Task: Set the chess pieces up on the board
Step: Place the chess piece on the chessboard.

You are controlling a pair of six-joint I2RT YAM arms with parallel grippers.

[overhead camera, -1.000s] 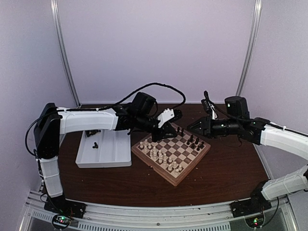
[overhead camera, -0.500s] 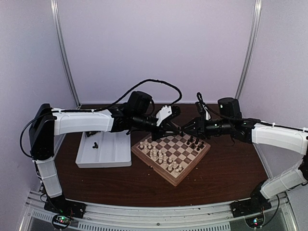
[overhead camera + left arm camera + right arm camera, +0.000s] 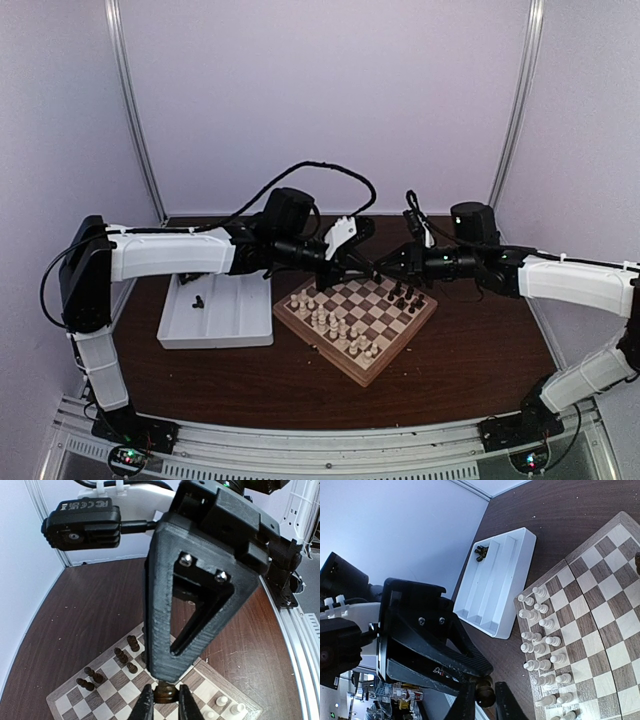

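Left end effector (image 3: 165, 701) pinching dark chess piece (image 3: 165, 693) in midair.
Right end effector (image 3: 483, 705) grips same piece from opposite; board (image 3: 318, 347) below both.

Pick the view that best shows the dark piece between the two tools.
Left wrist: the piece is close, lit, pinched in the left tool. Right wrist shows it too, in the right tool, but darker, merging with the left tool behind. In the top view it is too small to make out.
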